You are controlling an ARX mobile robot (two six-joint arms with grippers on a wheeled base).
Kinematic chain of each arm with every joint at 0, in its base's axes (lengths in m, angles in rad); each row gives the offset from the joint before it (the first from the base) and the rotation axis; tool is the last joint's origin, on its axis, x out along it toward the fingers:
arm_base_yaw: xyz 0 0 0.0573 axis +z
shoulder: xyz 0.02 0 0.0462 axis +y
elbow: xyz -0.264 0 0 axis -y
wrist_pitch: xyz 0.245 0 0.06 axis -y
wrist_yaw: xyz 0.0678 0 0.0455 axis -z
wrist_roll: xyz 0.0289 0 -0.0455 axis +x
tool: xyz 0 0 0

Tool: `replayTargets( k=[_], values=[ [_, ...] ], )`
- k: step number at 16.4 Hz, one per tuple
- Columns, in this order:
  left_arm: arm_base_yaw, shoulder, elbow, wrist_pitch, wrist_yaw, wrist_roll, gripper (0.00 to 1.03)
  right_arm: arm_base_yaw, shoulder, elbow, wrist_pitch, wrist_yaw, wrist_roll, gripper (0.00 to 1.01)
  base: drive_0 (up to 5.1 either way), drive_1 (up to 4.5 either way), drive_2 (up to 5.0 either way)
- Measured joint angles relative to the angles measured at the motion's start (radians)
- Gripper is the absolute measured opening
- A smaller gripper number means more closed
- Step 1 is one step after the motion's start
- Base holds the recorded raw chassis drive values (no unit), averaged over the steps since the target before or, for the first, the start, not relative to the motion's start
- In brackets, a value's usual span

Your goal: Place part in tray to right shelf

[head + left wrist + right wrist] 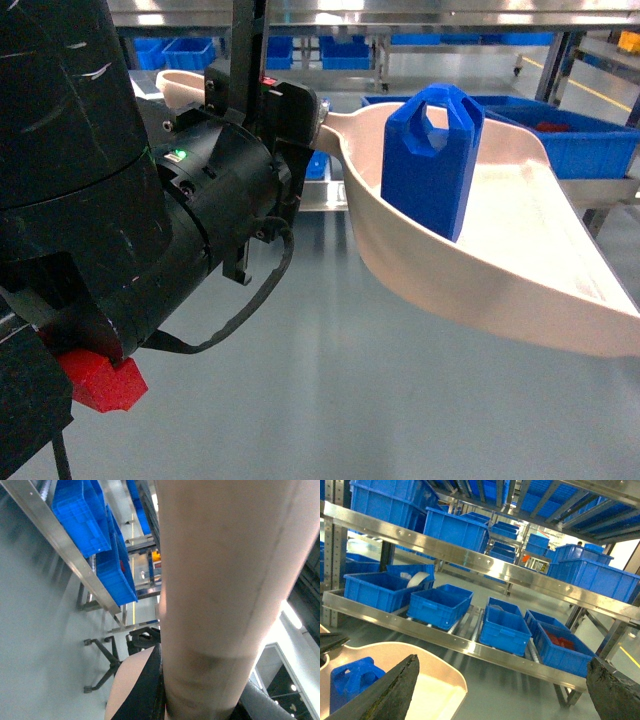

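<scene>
Blue part (432, 160) is stood upright in the tray (520, 270), whose handle is clamped in the left gripper (165, 700). Below and left of the spread, empty right gripper (500, 690) it lies; the shelf (470, 645) is ahead.

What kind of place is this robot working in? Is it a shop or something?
More likely a factory or warehouse parts area than a shop. Stainless-steel racks hold rows of blue plastic bins, some with small parts inside, above a plain grey floor.
</scene>
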Motion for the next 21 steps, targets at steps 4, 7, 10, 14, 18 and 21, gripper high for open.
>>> replayTargets(
  k=[4,7,10,14,18,21],
  values=[
    [0.000,0.000,0.000,-0.002,0.001,0.000,0.18,0.000,0.000,0.000,0.002,0.000,0.000,0.98,0.0,0.00,0.0],
    [0.000,0.000,0.000,-0.001,0.001,0.000,0.18,0.000,0.000,0.000,0.001,0.000,0.000,0.98,0.0,0.00,0.0],
    [0.000,0.000,0.000,-0.002,0.001,0.000,0.18,0.000,0.000,0.000,0.002,0.000,0.000,0.98,0.0,0.00,0.0],
    [0.000,0.000,0.000,-0.002,0.001,0.000,0.18,0.000,0.000,0.000,0.002,0.000,0.000,0.98,0.0,0.00,0.0],
    [0.000,0.000,0.000,-0.003,0.001,0.000,0.18,0.000,0.000,0.000,0.000,0.000,0.000,0.98,0.0,0.00,0.0],
    [0.000,0.000,-0.001,-0.006,0.001,0.001,0.18,0.000,0.000,0.000,0.000,0.000,0.000,0.98,0.0,0.00,0.0]
  ],
)
